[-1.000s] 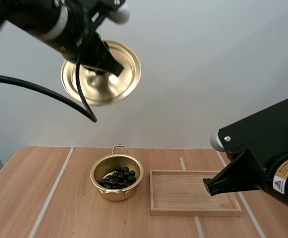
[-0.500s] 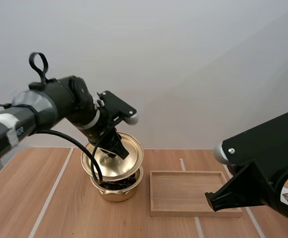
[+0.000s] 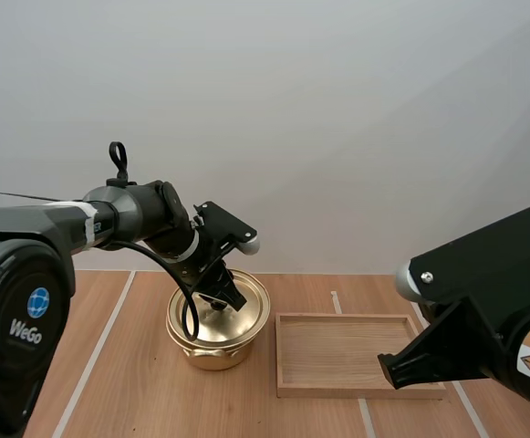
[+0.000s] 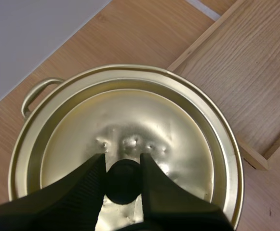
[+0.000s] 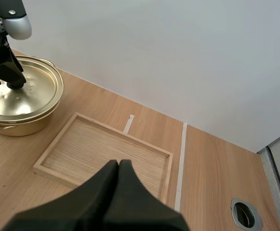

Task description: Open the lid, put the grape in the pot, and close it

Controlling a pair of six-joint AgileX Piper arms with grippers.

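Lid (image 4: 144, 120), shiny gold with a dimpled dome, lies on the pot (image 3: 212, 351) beside the tray (image 3: 337, 351), hiding its inside. Left gripper (image 4: 123, 162) pinches the black knob (image 4: 124, 182). Right gripper (image 5: 119, 166), fingers pressed together and empty, hovers over the tray.

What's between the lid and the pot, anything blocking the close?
Nothing visible. The left gripper pinches the knob in its jaws, and the lid lies over the pot, roughly centred. The wooden tray sits beside the pot, apart; the right gripper hangs over that tray.
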